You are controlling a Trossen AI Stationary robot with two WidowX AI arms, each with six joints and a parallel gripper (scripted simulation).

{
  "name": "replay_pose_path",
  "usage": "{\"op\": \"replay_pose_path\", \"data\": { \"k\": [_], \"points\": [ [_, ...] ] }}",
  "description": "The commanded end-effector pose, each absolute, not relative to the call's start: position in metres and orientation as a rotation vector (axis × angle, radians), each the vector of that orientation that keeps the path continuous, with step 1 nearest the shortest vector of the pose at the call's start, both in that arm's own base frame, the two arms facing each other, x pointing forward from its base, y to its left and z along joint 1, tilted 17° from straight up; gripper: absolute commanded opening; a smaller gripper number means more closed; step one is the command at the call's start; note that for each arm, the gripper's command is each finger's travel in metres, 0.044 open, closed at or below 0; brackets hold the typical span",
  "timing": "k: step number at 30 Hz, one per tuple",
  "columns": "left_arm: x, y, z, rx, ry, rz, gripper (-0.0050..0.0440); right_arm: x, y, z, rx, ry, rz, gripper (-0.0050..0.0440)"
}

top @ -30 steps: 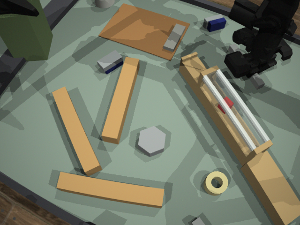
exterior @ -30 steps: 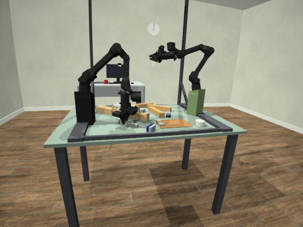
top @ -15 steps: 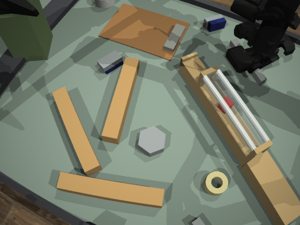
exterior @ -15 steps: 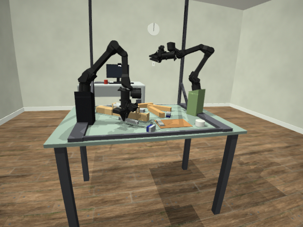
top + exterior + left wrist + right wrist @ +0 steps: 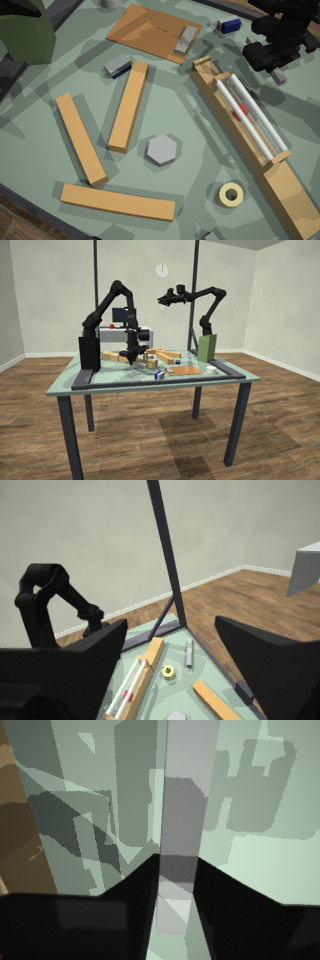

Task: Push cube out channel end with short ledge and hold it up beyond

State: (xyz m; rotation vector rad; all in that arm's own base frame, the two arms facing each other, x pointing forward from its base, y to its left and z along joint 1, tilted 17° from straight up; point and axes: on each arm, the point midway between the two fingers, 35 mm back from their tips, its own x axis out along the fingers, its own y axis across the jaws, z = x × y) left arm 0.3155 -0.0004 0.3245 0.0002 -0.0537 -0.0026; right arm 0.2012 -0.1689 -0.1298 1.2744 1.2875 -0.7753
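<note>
The red cube (image 5: 241,111) sits inside the wooden channel (image 5: 248,121) under its clear roof with white rails, about mid-length. The short ledge with the raised lip (image 5: 204,65) is the channel's far end; a long wooden ramp (image 5: 292,196) extends the near end. My right gripper (image 5: 271,64) is low at the table beside the channel and is shut on a thin grey stick (image 5: 185,820), which is held level just above the table. My left gripper (image 5: 161,300) is open and empty, high in the air; its wrist view shows the channel (image 5: 132,690) far below.
Three wooden beams (image 5: 129,105) lie left of the channel, with a grey hexagon (image 5: 162,149) and a tape ring (image 5: 231,195). A brown mat (image 5: 152,32) carries a grey block. Grey-blue blocks (image 5: 229,24), a green box (image 5: 25,33) and a white cylinder (image 5: 111,3) stand at the back.
</note>
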Motion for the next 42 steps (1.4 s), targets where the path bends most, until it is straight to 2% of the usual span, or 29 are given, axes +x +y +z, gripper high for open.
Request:
{"op": "replay_pose_path", "data": {
  "k": [1, 27, 33, 40, 42],
  "points": [
    [0.314, 0.000, 0.331, 0.003, -0.071, -0.001, 0.0400, 0.205, -0.179, -0.115, 1.254, 1.252, -0.775, 0.0000],
    [0.314, 0.000, 0.331, 0.003, -0.071, -0.001, 0.0400, 0.200, -0.186, -0.087, 1.250, 1.247, -0.777, 0.0000],
    [0.314, 0.000, 0.331, 0.003, -0.071, -0.001, 0.0400, 0.222, -0.213, -0.056, 1.181, 1.120, -0.772, 0.0000],
    [0.314, 0.000, 0.331, 0.003, -0.071, -0.001, 0.0400, 0.255, -0.251, 0.013, 1.063, 0.907, -0.756, 0.0000],
    [0.314, 0.000, 0.331, 0.003, -0.071, -0.001, 0.0400, 0.266, -0.198, -0.020, 1.138, 1.048, -0.730, 0.0000]
  ]
}}
